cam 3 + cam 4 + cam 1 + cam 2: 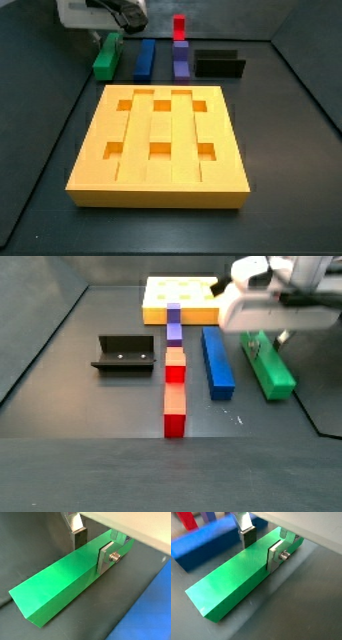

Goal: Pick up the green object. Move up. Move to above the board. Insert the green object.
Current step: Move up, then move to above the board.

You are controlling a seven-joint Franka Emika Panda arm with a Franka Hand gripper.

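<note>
Green object (pixel 60 582) just off the floor; pincer (pixel 92 548) pinching its far end, silver fingers (pixel 105 558) pressing both sides.

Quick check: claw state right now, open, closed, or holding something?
Claw: closed on the green object, one finger on each long side near its far end; bar looks still low by the blue bar.

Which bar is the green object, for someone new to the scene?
Find the big yellow-orange grooved board; past its far edge lies a row of bars. The long plain green rectangular bar is the end one, beside the long blue bar, with the gripper jaws straddling it.
</note>
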